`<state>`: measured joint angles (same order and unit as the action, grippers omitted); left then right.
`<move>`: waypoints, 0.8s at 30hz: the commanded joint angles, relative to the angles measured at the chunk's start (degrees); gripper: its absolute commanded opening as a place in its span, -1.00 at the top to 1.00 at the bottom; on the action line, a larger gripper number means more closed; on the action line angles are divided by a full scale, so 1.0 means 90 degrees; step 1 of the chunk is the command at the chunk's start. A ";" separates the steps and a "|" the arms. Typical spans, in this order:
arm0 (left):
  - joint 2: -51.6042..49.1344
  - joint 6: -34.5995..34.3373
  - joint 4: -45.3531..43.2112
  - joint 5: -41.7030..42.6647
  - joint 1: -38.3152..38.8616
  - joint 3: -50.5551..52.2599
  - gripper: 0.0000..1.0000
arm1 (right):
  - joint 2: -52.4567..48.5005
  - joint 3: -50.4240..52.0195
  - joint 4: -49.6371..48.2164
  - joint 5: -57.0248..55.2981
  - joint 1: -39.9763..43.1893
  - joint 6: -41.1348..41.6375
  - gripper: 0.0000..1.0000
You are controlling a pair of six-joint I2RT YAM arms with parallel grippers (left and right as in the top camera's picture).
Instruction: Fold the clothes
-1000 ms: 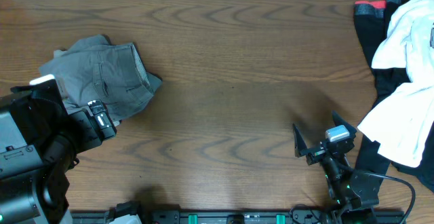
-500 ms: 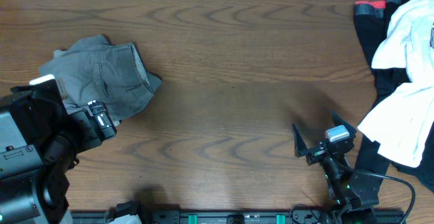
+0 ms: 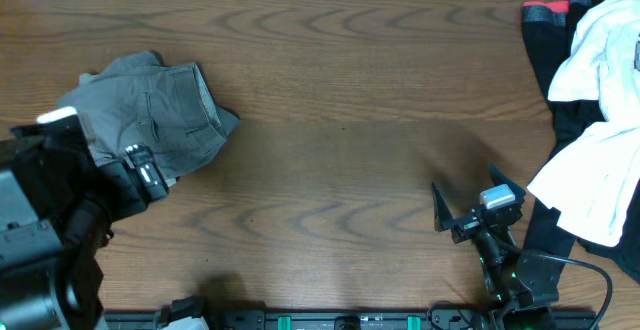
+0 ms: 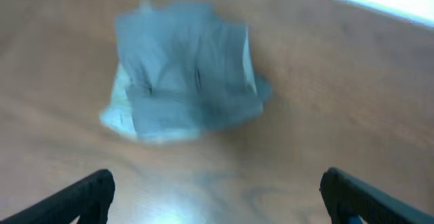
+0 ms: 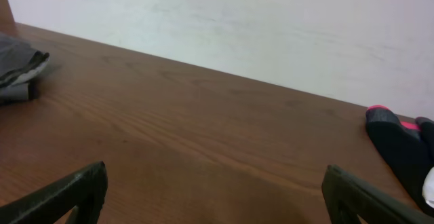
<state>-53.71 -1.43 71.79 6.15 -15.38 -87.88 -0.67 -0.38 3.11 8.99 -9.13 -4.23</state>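
Both arms are basically matte black: the chunky left arm [image 3: 45, 235] has a couple white patches [image 3: 58, 118], the skinnier right arm [image 3: 492, 242] has a silver-grey block [image 3: 497, 197], a little green light [image 3: 512, 262], a looping black cable [image 3: 600, 267] and dark wedge-shaped fingers [image 5: 74, 189].

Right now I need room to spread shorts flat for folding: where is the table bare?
The middle of the table is bare, from the grey shorts on the left across to the right arm and the pile of white and black clothes. That pile crowds the right edge; the left arm fills the near left corner.
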 commanded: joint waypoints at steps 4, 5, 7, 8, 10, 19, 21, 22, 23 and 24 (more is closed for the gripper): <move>0.1175 0.0085 -0.2101 0.0214 0.0255 0.1328 -0.96 | 0.0032 0.0007 0.0019 0.0049 0.0007 -0.0036 -0.99; 0.1399 0.0085 -0.2487 0.0267 0.0306 0.1681 -0.96 | 0.0032 0.0007 0.0019 0.0051 0.0007 -0.0036 -0.98; 0.1904 0.0085 -0.3252 0.0267 0.0503 0.2501 -0.96 | 0.0032 0.0007 0.0019 0.0049 0.0007 -0.0036 -0.99; 0.2130 0.0085 -0.3577 0.0267 0.0602 0.2888 -0.96 | 0.0032 0.0007 0.0019 0.0051 0.0007 -0.0036 -0.98; 0.2606 0.0083 -0.4235 0.0272 0.0816 0.3742 -0.96 | 0.0032 0.0007 0.0019 0.0049 0.0007 -0.0036 -0.99; 0.4505 0.0085 -0.6309 0.0413 0.1498 0.7021 -0.96 | 0.0032 0.0007 0.0019 0.0049 0.0007 -0.0036 -0.99; 0.4857 0.0085 -0.6545 0.0410 0.1576 0.7490 -0.96 | 0.0032 0.0007 0.0019 0.0049 0.0007 -0.0036 -0.98; 0.5005 0.0085 -0.6623 0.0410 0.1603 0.7664 -0.96 | 0.0032 0.0007 0.0019 0.0049 0.0007 -0.0036 -0.99; 0.5202 0.0085 -0.6717 0.0410 0.1632 0.7883 -0.96 | 0.0032 0.0007 0.0019 0.0051 0.0007 -0.0036 -0.99; 0.5411 0.0083 -0.6771 0.0410 0.1647 0.8092 -0.96 | 0.0032 0.0007 0.0019 0.0051 0.0007 -0.0036 -0.99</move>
<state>-8.88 -1.41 12.43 9.13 -1.19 -18.37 -0.69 -0.38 3.14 9.02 -9.13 -4.23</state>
